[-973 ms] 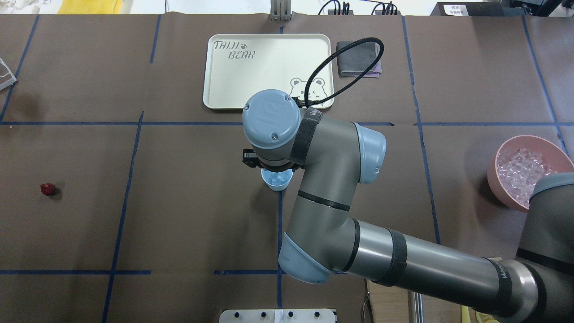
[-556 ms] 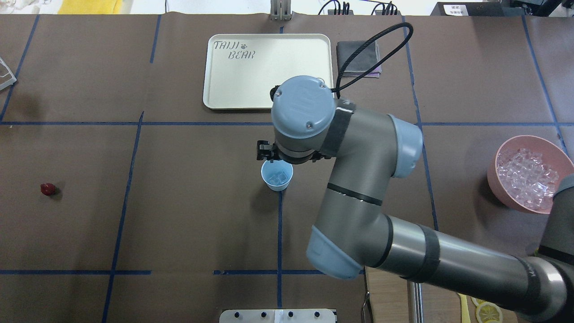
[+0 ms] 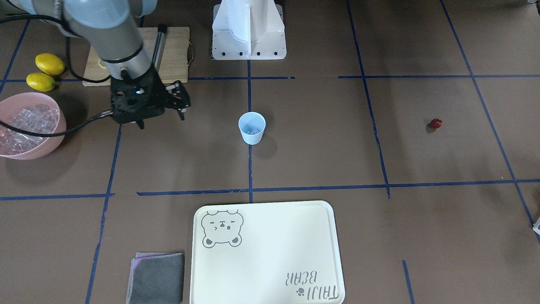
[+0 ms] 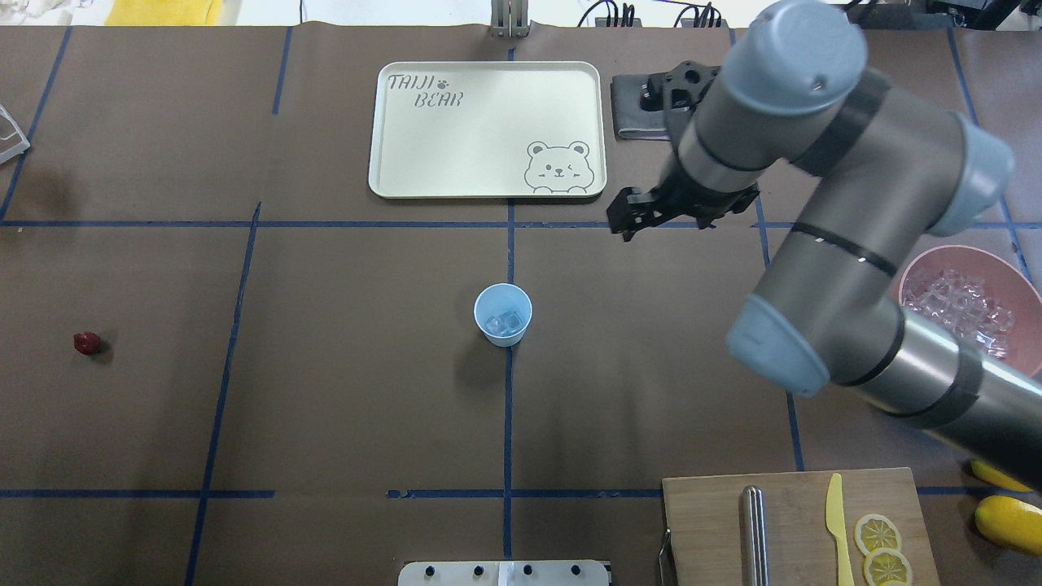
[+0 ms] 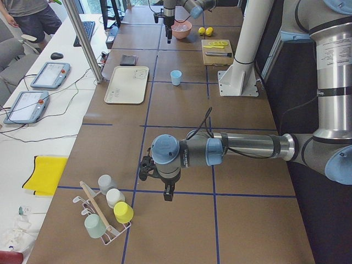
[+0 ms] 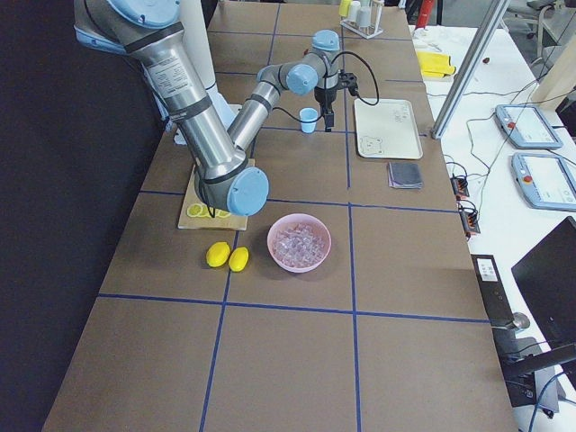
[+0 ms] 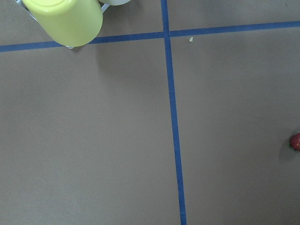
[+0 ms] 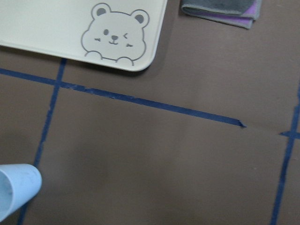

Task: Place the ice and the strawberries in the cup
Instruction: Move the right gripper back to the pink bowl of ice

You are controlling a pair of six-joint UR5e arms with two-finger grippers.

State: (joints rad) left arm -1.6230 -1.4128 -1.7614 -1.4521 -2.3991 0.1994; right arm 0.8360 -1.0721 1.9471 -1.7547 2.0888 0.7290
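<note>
The pale blue cup (image 4: 503, 315) stands at the table's middle with a few clear ice cubes (image 4: 505, 323) in it; it also shows in the front view (image 3: 252, 128) and at the right wrist view's lower left corner (image 8: 14, 187). More ice fills the pink bowl (image 4: 969, 305). The dark red strawberry (image 4: 86, 343) lies far to the left and shows at the left wrist view's right edge (image 7: 295, 141). My right gripper (image 4: 625, 224) hangs open and empty, above and to the right of the cup. My left gripper (image 5: 168, 192) shows only in the left side view; I cannot tell its state.
A cream bear tray (image 4: 488, 130) and a grey cloth (image 4: 639, 118) lie at the far side. A cutting board (image 4: 798, 529) with knife and lemon slices, and whole lemons (image 3: 49, 63), sit at the near right. A rack of cups (image 5: 107, 214) stands near my left gripper.
My right arm has swung from just over the cup to the right and farther away, toward the tray's corner. The cup now shows whole, with ice inside.
</note>
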